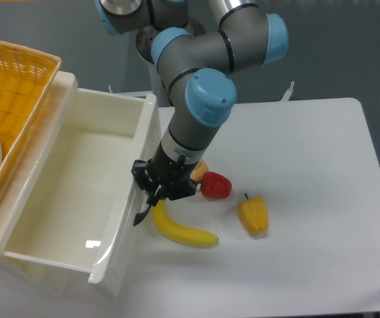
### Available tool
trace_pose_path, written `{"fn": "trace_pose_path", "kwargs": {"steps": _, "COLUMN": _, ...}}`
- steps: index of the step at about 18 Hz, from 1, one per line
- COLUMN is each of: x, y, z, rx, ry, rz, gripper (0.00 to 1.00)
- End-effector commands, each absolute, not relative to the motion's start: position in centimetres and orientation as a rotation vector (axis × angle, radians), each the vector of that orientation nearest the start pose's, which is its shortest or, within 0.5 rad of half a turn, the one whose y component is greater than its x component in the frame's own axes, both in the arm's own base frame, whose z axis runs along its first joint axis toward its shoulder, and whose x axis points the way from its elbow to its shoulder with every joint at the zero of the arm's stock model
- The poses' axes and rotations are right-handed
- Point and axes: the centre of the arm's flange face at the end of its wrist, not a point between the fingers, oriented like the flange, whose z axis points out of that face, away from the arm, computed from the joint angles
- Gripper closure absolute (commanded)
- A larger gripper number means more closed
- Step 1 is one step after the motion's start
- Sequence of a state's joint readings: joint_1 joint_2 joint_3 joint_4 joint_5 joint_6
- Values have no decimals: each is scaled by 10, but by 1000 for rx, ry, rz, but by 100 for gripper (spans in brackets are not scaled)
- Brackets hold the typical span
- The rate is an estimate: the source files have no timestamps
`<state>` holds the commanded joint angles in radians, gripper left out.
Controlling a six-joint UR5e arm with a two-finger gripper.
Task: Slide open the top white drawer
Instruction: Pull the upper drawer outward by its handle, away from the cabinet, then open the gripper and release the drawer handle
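Clearly the top white drawer (77, 185) stood far open at the left, its front wall touching the gripper (151, 199); whether the fingers clamped its black handle (141, 215), I cannot tell.

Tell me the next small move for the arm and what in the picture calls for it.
Probably stop pulling and let go of the black handle. The top white drawer already stands far out, its inside bare to view.
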<state>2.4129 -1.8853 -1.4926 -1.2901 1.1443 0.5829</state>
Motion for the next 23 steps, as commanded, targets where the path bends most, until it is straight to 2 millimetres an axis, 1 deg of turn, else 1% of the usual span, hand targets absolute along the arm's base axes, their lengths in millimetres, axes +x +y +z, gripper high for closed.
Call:
{"fn": "trace_pose_path", "kwargs": {"steps": 12, "x": -366, "y": 532, "z": 386, "rx": -2769, "ry": -391, "rz": -408, "gripper": 89}}
{"fn": "trace_pose_path", "kwargs": {"steps": 13, "x": -366, "y": 532, "z": 386, "rx": -2769, "ry": -393, "rz": -408, "gripper": 86}}
{"fn": "trace_pose_path", "kwargs": {"steps": 14, "x": -366, "y": 532, "z": 387, "rx": -2769, "ry": -392, "rz": -406, "gripper": 73}}
{"fn": "trace_pose_path", "kwargs": {"steps": 15, "x": -365, "y": 532, "z": 388, "rx": -2768, "ry": -392, "rz": -405, "gripper": 62}}
{"fn": "trace_pose_path", "kwargs": {"steps": 17, "x": -365, "y": 532, "z": 388, "rx": -2768, "ry": -392, "rz": -405, "gripper": 50}}
{"fn": "trace_pose_path", "kwargs": {"steps": 20, "x": -365, "y": 532, "z": 388, "rx": -2768, "ry": -390, "rz": -405, "gripper": 35}}
{"fn": "trace_pose_path", "kwargs": {"steps": 21, "x": -365, "y": 532, "z": 388, "rx": -2768, "ry": -392, "rz": -405, "gripper": 29}}
{"fn": "trace_pose_path", "kwargs": {"steps": 23, "x": -365, "y": 531, "z": 388, "rx": -2768, "ry": -392, "rz": -405, "gripper": 24}}
